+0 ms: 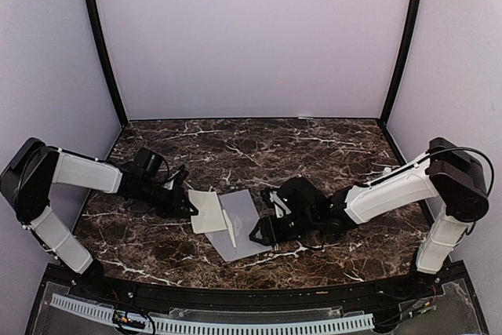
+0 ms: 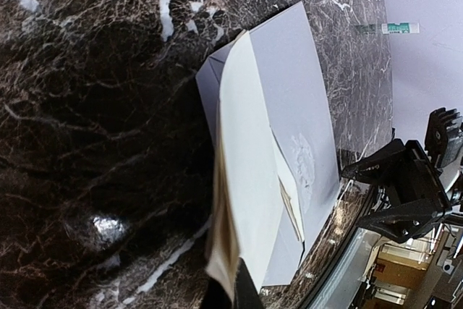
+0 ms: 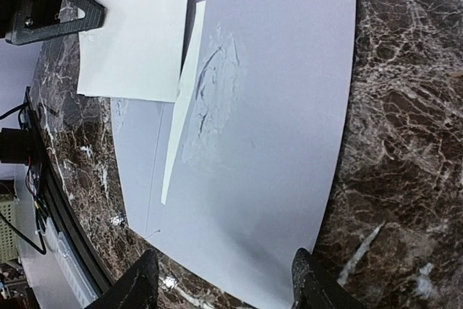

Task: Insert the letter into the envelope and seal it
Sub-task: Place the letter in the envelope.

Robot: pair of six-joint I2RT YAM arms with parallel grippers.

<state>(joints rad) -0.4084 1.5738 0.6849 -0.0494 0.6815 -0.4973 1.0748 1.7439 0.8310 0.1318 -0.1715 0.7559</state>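
The envelope (image 1: 239,239) lies flat on the dark marbled worktop (image 1: 314,147), a little left of the middle, its near end pointing toward the arm bases. The right hand (image 3: 226,284) has reached in from the right at that near end. Its two fingers are spread wide, one on each side of the envelope's edge, and they grip nothing. In the right wrist view the paper between them looks flat, with a scuffed, wrinkled patch near the middle of the envelope.

Just beyond, the letter (image 1: 208,211) is folded with its plain off-white back showing. It overlaps the left side of the envelope and sticks out past it to the left. A thin cream sliver runs along the envelope's face beside it; I cannot tell whether it is part of the letter or of the flap. The left hand (image 1: 185,203) is pinched tight on the letter's left edge and holds it low over the worktop.
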